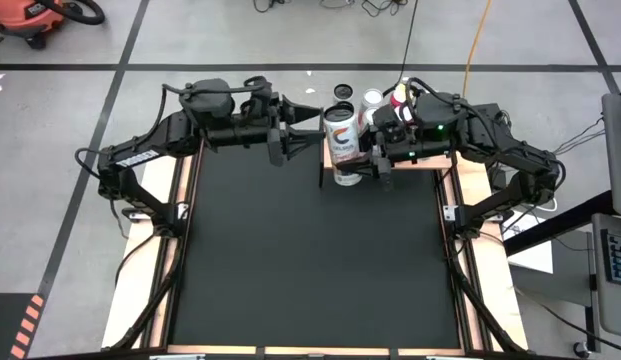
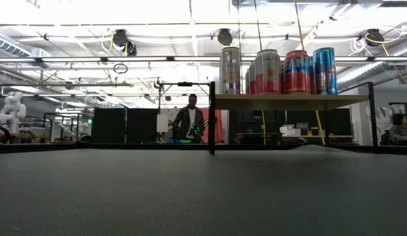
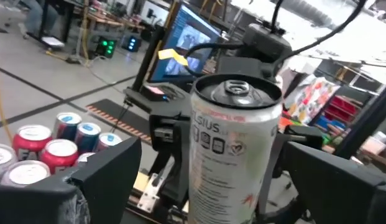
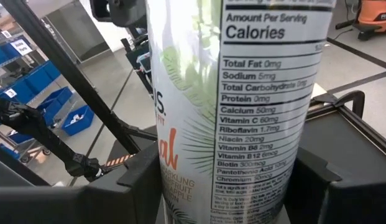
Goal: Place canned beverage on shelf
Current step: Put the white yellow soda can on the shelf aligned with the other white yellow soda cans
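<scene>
Item: white can (image 1: 341, 140), upper centre of the high view, at the left end of the shelf (image 1: 445, 160). We are seeing the right hand (image 1: 362, 152) pinching it around the body (nutrition label filling the right wrist view), while the left hand (image 1: 312, 118) is standing spread beside it. Step, as we are judging it: handing over to the left hand. Next: closing the left hand around it, then releasing the right.

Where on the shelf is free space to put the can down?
The shelf is bare at its right end, beyond the blue can, and slightly left of the silver can. The middle is crowded with cans.
</scene>
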`<action>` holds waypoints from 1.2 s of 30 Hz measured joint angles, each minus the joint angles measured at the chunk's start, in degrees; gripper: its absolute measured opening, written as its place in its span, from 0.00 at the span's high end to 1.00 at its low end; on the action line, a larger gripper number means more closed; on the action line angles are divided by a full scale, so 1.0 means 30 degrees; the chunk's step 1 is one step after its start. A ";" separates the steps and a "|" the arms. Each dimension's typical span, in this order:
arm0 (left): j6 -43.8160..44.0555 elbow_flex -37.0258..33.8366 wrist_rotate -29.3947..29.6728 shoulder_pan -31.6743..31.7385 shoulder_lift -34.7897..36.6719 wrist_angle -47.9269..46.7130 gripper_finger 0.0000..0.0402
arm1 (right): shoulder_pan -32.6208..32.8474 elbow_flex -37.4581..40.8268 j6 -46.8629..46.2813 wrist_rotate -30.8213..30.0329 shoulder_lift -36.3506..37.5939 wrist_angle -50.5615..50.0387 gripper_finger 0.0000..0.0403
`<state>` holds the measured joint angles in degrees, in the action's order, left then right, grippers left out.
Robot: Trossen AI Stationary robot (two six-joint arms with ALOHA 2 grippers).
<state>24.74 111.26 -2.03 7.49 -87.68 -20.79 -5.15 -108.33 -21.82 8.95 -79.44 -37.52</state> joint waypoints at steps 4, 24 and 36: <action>-0.0045 0.0003 -0.0549 0.0007 -0.0010 0.0209 0.00 | 0.0000 0.0000 0.0000 0.0007 -0.0015 0.0002 0.43; -0.0351 -0.0015 -0.3125 0.0537 -0.1592 0.2648 0.00 | 0.0000 -0.0007 0.0202 0.0022 -0.0510 0.0000 0.43; -0.0359 -0.0015 -0.3915 0.0532 -0.1981 0.2749 0.10 | 0.0000 -0.0007 0.0313 0.0095 -0.0831 -0.0019 0.43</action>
<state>23.66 111.22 -13.78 9.08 -93.62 -12.55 -5.15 -108.36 -20.89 9.23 -81.93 -37.58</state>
